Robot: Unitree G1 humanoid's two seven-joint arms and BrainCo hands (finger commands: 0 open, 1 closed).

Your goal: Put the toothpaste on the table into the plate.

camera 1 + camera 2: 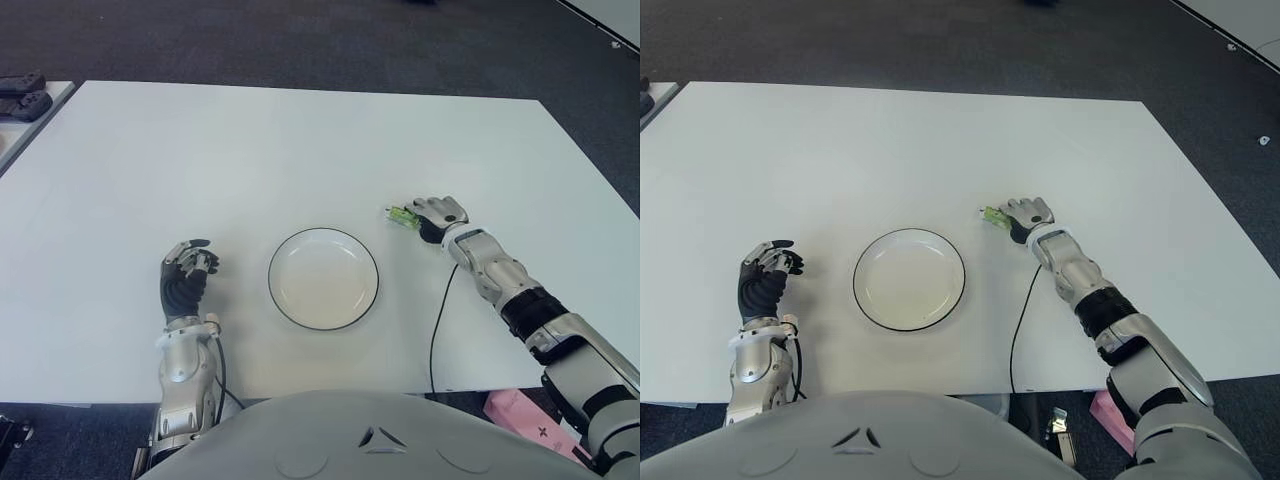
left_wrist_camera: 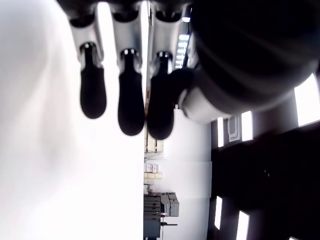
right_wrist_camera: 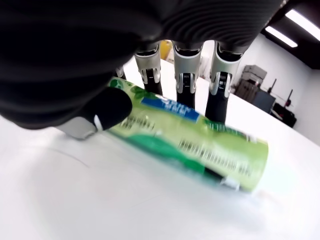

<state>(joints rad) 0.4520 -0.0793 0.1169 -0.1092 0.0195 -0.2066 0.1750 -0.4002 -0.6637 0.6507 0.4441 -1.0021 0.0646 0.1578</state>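
the green toothpaste (image 3: 195, 140) lies on its side on the white counter (image 1: 300, 140), just beside the plate (image 1: 323, 277) on the side toward the counter's right edge, and a little farther from the front edge than the plate's middle. the right hand (image 1: 432, 217) is over it: in the right wrist view the thumb presses one side of the tube and the fingers (image 3: 182, 82) come down on the other side, so the fingers are closing around the toothpaste while it touches the counter. the plate, white with a dark rim, sits near the middle of the counter's front edge. the left hand (image 1: 186, 275) shows beside the plate on its left, near the front edge, its fingers (image 2: 131, 107) relaxed and holding nothing.
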